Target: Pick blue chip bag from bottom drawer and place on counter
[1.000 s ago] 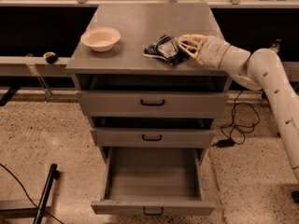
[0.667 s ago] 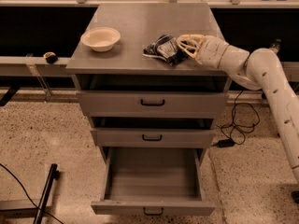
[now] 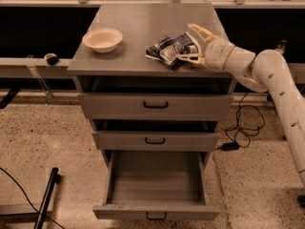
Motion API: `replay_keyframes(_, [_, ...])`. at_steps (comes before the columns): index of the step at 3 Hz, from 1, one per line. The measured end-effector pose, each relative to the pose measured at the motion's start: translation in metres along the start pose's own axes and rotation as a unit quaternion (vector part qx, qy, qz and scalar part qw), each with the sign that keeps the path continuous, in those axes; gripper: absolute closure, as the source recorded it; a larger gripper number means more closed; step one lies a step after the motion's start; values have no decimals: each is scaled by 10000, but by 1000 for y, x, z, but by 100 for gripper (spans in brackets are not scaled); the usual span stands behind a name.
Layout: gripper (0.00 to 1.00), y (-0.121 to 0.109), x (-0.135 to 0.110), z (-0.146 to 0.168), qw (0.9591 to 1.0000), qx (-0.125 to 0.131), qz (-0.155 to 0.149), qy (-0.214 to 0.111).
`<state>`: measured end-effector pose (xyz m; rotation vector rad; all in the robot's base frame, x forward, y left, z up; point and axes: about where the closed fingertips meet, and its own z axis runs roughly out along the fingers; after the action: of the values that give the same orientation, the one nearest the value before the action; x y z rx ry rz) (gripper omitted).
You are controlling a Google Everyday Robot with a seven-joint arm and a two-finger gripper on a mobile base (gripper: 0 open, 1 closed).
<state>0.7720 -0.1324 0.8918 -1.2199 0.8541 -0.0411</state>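
The blue chip bag [image 3: 170, 50] lies crumpled on the counter [image 3: 143, 18], right of centre near the front edge. My gripper [image 3: 194, 45] reaches in from the right at counter height. It is open, with one finger [image 3: 200, 31] behind the bag's right end and the other [image 3: 189, 58] in front of it. The bag rests on the counter between them. The bottom drawer [image 3: 155, 213] is pulled fully out and its inside shows nothing in it.
A cream bowl [image 3: 102, 39] stands on the counter's left side. The two upper drawers [image 3: 155, 105] are partly pulled out. A black cable and plug [image 3: 233, 144] lie on the floor at the right. A black stand leg [image 3: 47, 194] is at lower left.
The gripper's fingers have spread apart at the bag's right end. The bag lies on the counter in nearly the same place.
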Motion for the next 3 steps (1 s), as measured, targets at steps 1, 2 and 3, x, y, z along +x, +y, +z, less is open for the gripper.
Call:
replay_keyframes(1, [0,0,0,0,10000,2,-1,0])
replay_keyframes(2, [0,-24,-22,-1,9996,223,-150,26])
replay_keyframes(3, [0,-51,-43,-6,9978,533,-383,101])
